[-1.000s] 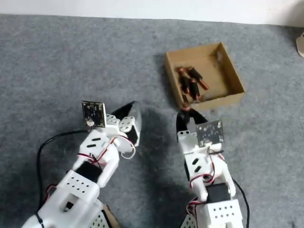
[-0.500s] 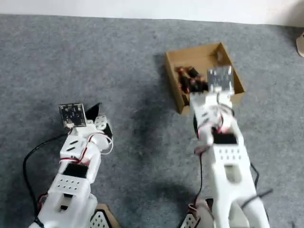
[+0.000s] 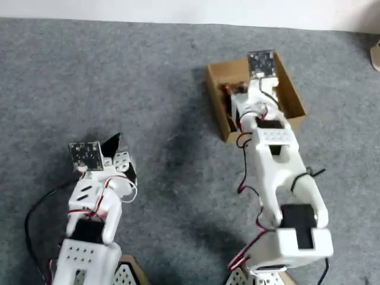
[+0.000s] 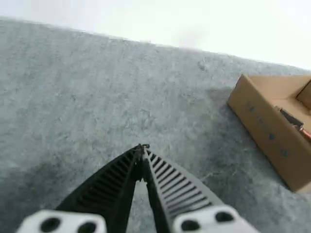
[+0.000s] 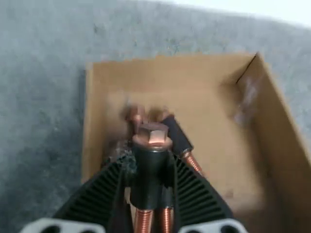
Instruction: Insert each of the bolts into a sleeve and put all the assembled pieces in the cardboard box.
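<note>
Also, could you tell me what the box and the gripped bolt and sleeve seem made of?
The box looks like matte brown cardboard, with raw cut edges. The bolt looks like copper-coloured metal, its hex head shiny. The sleeve is matte black, perhaps plastic or rubber.

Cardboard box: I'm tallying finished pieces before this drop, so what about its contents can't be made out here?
- Number of pieces in the cardboard box: in the high view, the right arm covers most of its floor.
- Those pieces in the right wrist view: blurred, and partly behind the held piece and the right gripper.
- Left wrist view: the box is cut off by the picture's edge.
</note>
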### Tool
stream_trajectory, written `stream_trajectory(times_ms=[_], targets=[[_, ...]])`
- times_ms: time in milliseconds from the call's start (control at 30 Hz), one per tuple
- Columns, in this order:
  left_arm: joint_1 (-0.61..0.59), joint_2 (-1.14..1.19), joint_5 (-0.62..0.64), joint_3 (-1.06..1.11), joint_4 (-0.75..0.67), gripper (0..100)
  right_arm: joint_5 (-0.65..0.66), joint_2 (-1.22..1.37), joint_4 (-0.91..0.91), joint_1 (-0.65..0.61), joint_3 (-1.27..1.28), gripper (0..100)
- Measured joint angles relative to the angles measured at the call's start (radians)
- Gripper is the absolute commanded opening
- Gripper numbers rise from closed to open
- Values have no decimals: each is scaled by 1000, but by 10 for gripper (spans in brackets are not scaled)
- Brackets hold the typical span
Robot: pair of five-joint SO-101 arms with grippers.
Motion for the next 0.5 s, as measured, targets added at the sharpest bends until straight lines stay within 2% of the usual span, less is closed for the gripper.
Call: stream_trajectory(times_ms=[100, 200, 300, 400, 500], targets=[[0, -172, -2, -2, 173, 6, 0, 49, -23, 0, -14, 19], [-2, -221, -2, -3, 328, 6, 3, 84, -28, 0, -21, 114], [-2, -219, -2, -3, 385, 6, 5, 97, 5, 0, -21, 197], [-41, -221, -2, -5, 431, 6, 5, 84, 101, 2, -20, 150], [-72, -221, -6, -5, 445, 6, 5, 43, 230, 3, -11, 0]])
